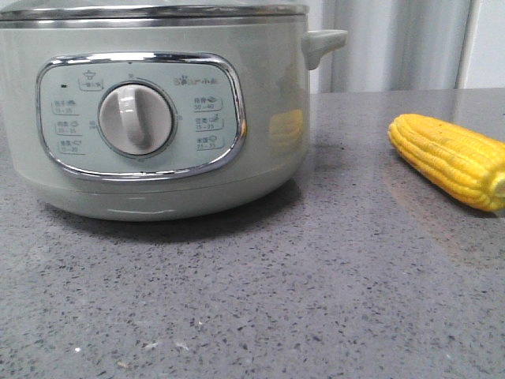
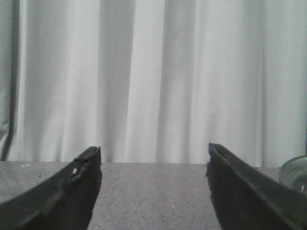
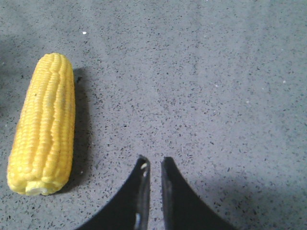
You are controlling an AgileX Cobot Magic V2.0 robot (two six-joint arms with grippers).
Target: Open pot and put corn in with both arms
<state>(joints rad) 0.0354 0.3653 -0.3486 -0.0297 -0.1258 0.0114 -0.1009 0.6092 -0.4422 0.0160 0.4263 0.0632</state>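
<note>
- Pot point(image 1: 158, 110): sage-green cooker, seen on grey speckled counter point(image 1: 260, 300) in front view; chrome-framed panel w/ cream dial point(image 1: 136, 119) faces camera; side handle point(image 1: 323, 41) on its right; lid/steel rim seated on top. Yellow reflection of corn noted on pot wall.
- Corn point(image 1: 454, 158): lying flat on counter, well apart from pot, to its right; tapered end pointed toward pot.
- Right claw point(image 3: 153, 164): fingers nearly together, thin slit left between tips, nothing held; hung over bare counter. Corn point(image 3: 44, 123) lies beside claw, off to one side, not touched; cut end nearer the fingers, taper pointed away. Nothing betw. claw and corn.
- Left claw point(image 2: 154, 155): fingers set wide apart, nothing betw. them; counter point(image 2: 148, 196) under, white curtain point(image 2: 144, 76) ahead. Glassy curved edge point(image 2: 293, 173) seen just beyond one finger; identity can't be told.
- Backdrop: white curtain point(image 1: 394, 43) behind counter.
</note>
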